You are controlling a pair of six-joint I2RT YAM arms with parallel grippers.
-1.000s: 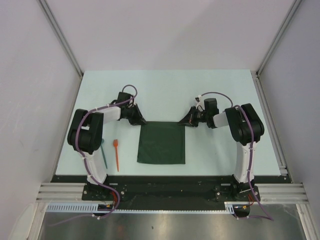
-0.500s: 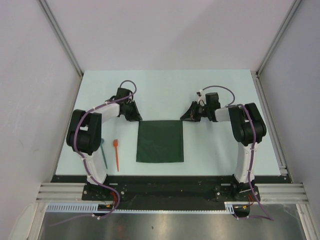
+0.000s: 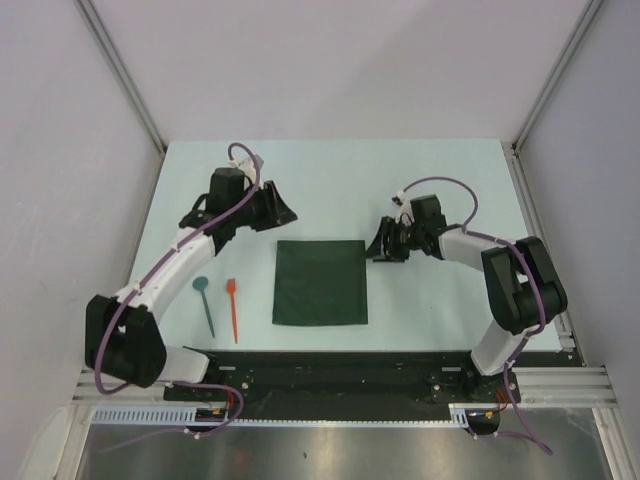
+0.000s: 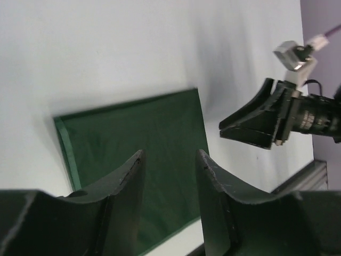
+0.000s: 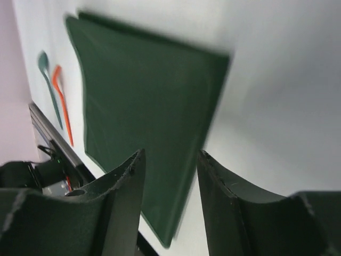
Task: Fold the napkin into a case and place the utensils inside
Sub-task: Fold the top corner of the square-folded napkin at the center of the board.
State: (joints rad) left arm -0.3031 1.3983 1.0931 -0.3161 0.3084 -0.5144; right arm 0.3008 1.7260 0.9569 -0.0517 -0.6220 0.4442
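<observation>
**Both claws open and empty above the far corners of the napkin**

The pale desk [image 3: 450,180] carried everything. At its middle, toward the near side, the dark green napkin [image 3: 320,283] lay flat as a roughly square panel. In the left wrist view one of its edges looked doubled. No narrow case had been formed yet.

It was soft, light cloth that would likely sag and crease wherever it was lifted. A pinch at one point would probably drag the rest askew. Taking two corners of one edge at the same time looked like the safer hold, with the fingers pressed low to catch the thin layers off the smooth top.

The left arm [image 3: 165,275] reached long and diagonally from its near-left base. The left claw [image 4: 169,156] was apart from the cloth, beyond its far-left corner. Its jaws stood apart with nothing between them.

The right arm [image 3: 515,285] was bent at the elbow and pointed left. The right claw [image 5: 170,154] was just beside the far-right corner. It was likewise parted and holding nothing.

The utensils lay side by side on the desk, left of the napkin and apart from it. The orange fork [image 3: 233,310] was the closer of the two to the cloth, and the teal spoon [image 3: 205,305] lay just left of it. Both were thin, stiff and light, and probably best nipped across the handle.
</observation>
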